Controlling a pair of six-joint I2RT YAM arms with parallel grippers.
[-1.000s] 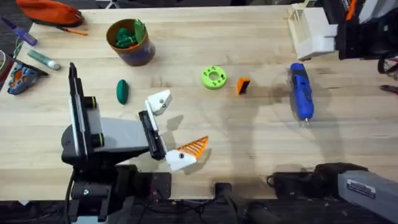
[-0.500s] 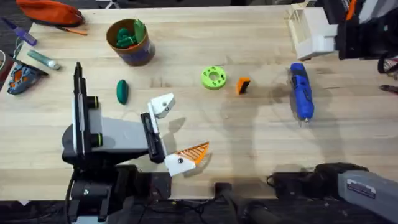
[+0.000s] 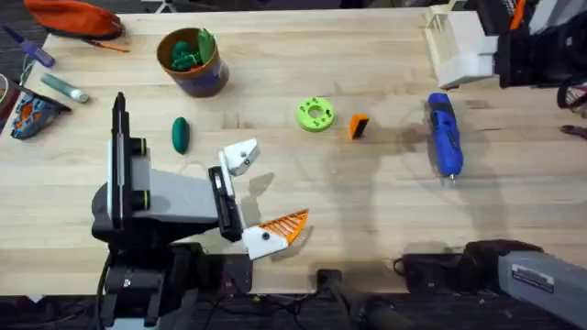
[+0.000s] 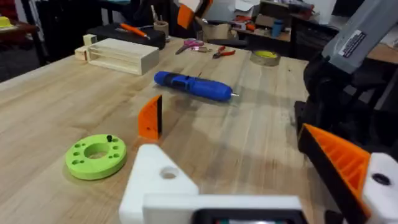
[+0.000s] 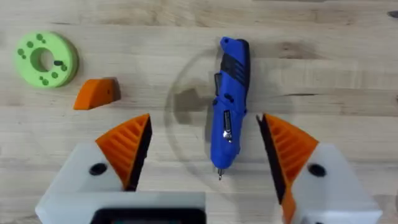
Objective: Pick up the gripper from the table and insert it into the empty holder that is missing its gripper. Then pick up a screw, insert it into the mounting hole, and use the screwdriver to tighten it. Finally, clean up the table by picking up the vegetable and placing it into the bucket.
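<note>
Between frames, only the left arm [image 3: 138, 197] crept slightly; its wide claw lacks one pad. Loose gripper [image 3: 359, 126] lies beside the green disc [image 3: 315, 114]. Right gripper [image 5: 205, 155], wide, hovers high near the screwdriver [image 5: 228, 99]: closing would grab nothing.

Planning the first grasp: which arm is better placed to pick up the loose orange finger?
Right, probably: the right pincer, open, looks down near the orange finger; the left pincer carries the empty holder.

Bright, even light; soft shadows.
</note>
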